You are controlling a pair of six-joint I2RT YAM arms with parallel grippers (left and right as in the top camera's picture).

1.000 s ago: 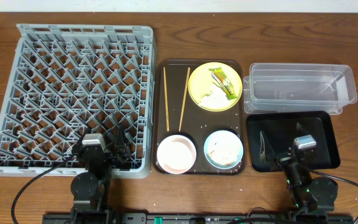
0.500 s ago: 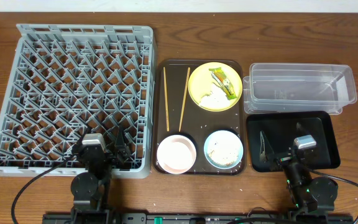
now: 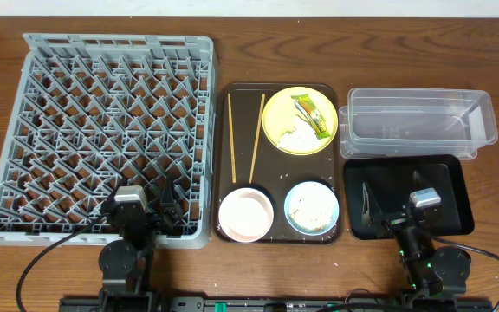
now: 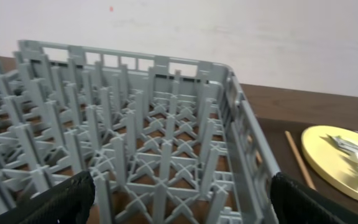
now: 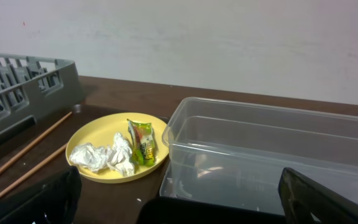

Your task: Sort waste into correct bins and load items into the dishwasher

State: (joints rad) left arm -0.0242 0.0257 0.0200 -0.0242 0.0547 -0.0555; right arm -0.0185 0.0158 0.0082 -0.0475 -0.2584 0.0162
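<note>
Our left gripper (image 4: 178, 206) and right gripper (image 5: 180, 202) each hover low with fingers spread wide, holding nothing. The small green-and-yellow printed wrapper (image 5: 143, 142) lies beside the crumpled white tissue (image 5: 101, 157) on the round pale-yellow plate (image 5: 98, 134), which is near the clear plastic rectangular tub (image 5: 278, 143). We judge sorting is not yet begun. We would send the right arm over the wrapper, come down steeply, and pinch its raised edge without dragging the tissue or shoving the plate.

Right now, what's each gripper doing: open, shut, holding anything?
Left gripper: open, holding nothing.
Right gripper: open, holding nothing.
</note>
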